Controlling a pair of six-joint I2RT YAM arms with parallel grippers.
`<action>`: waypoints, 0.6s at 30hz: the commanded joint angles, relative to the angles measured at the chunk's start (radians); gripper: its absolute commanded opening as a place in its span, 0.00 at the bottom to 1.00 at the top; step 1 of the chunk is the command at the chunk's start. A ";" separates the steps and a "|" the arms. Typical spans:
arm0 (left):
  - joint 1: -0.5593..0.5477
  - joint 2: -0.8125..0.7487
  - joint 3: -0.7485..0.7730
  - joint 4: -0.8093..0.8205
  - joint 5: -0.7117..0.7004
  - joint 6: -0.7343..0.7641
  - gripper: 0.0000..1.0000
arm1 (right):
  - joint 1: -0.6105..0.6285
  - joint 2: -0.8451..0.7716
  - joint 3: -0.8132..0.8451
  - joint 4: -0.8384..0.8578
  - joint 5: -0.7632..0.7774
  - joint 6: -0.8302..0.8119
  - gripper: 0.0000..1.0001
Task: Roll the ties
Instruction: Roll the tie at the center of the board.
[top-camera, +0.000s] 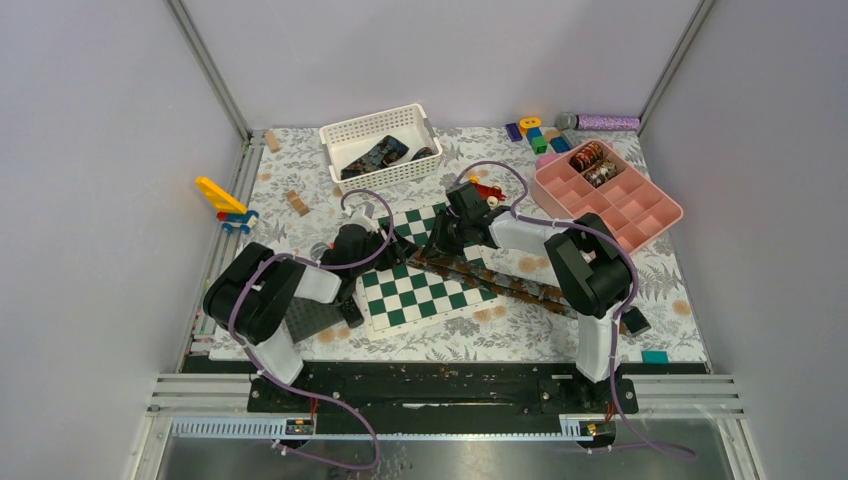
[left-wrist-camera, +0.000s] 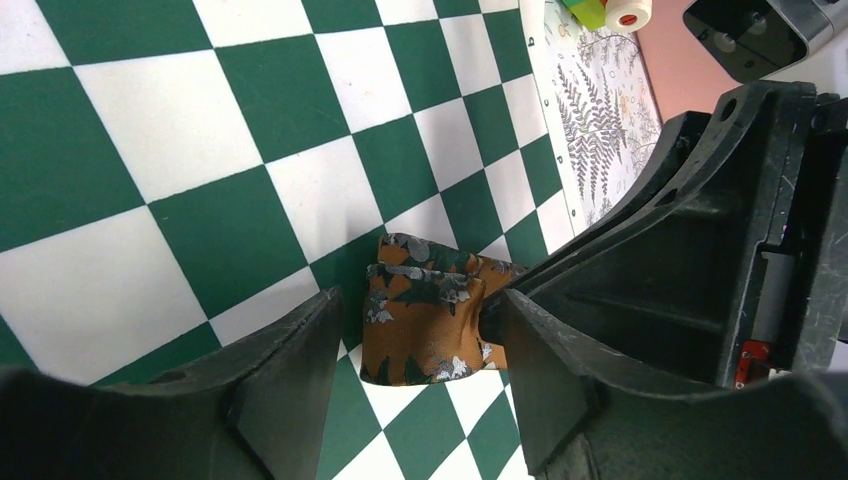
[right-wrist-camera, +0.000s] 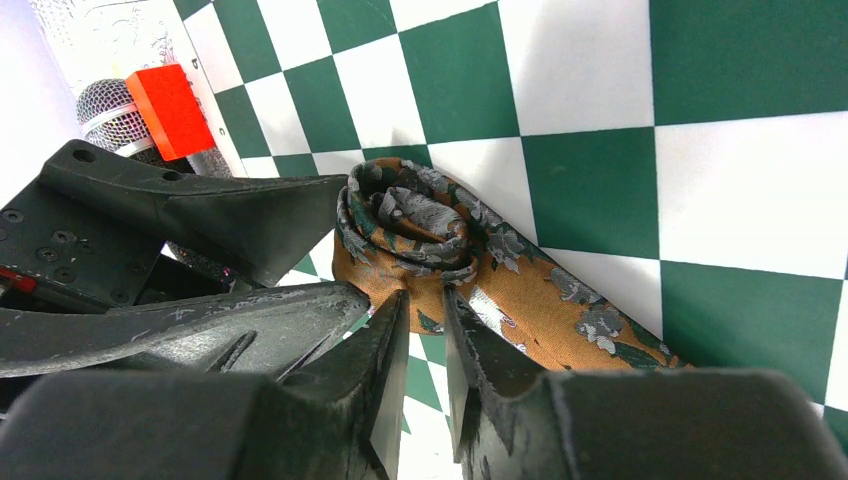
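While beyond left gripper (left-wrist-camera: 420, 300), red block (right-wrist-camera: 170, 98)

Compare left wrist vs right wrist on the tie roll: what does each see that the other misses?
Left wrist only: the tie rolled up, seen side-on between the open left fingers, plus the pink tray. Right wrist only: the roll's spiral end, its unrolled length running off, the right fingers nipped on its edge, a red block and a microphone. Both: the same brown floral tie on the green-and-white chessboard.
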 joint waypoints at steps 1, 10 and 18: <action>0.006 0.028 -0.011 0.111 0.032 -0.024 0.59 | 0.003 0.001 0.018 0.002 0.017 0.008 0.26; 0.006 0.070 -0.008 0.154 0.039 -0.049 0.57 | -0.001 -0.007 0.006 0.008 0.015 0.010 0.26; 0.006 0.087 -0.007 0.178 0.059 -0.051 0.43 | -0.002 -0.010 0.005 0.007 0.014 0.010 0.26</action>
